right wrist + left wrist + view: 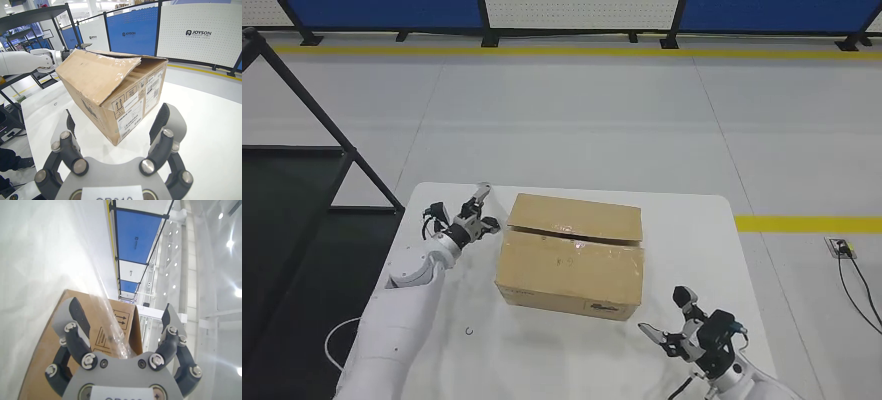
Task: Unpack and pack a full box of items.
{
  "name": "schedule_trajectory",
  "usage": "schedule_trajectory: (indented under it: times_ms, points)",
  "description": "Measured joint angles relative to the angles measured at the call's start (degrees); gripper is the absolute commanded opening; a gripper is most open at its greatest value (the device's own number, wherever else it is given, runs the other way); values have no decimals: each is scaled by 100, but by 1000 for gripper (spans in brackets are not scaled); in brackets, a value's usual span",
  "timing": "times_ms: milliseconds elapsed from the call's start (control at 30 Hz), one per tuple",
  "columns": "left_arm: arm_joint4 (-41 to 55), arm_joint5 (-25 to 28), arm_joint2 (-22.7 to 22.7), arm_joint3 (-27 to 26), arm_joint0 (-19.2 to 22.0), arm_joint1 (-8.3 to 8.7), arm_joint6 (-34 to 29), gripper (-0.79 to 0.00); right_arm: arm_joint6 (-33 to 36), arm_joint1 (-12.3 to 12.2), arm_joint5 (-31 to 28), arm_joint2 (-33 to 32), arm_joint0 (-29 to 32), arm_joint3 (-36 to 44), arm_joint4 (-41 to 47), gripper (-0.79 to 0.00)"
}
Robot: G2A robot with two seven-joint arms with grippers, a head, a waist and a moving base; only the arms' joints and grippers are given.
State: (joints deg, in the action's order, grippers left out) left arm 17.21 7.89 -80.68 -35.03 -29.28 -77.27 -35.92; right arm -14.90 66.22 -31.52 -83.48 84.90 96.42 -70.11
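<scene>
A brown cardboard box (572,255) stands in the middle of the white table (692,230). Its top flaps (105,66) are slightly lifted, with torn clear tape along their edges. My left gripper (485,206) is open at the box's far left corner. In the left wrist view the left gripper (121,313) straddles the box's edge (136,321), and a strip of clear tape (113,321) runs between its fingers. My right gripper (663,313) is open near the table's front right, a short way from the box (113,91) and holding nothing. Printed labels (132,111) cover the side facing the right gripper (117,123).
A small dark C-shaped bit (471,331) lies on the table to the right of the left arm. A black metal rack (312,150) stands off the table's left side. Bare table top lies to the right of the box and in front of it.
</scene>
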Motion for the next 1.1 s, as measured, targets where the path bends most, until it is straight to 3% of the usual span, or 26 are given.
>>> schedule_trajectory:
  times_ms: [333, 567, 867, 1100]
  points:
    - [224, 405, 391, 898, 496, -254, 136, 0, -110, -16, 70, -114, 188, 37, 28, 0]
    - [591, 1002, 348, 1195, 580, -354, 365, 0, -156, -24, 94, -156, 277, 71, 23, 0]
    - [859, 1770, 215, 1147, 508, -382, 675, 0, -135, -33, 62, -159, 286, 97, -3, 0]
    - [981, 2062, 33, 908, 348, -321, 864, 0, -146, -41, 21, -163, 294, 111, -34, 0]
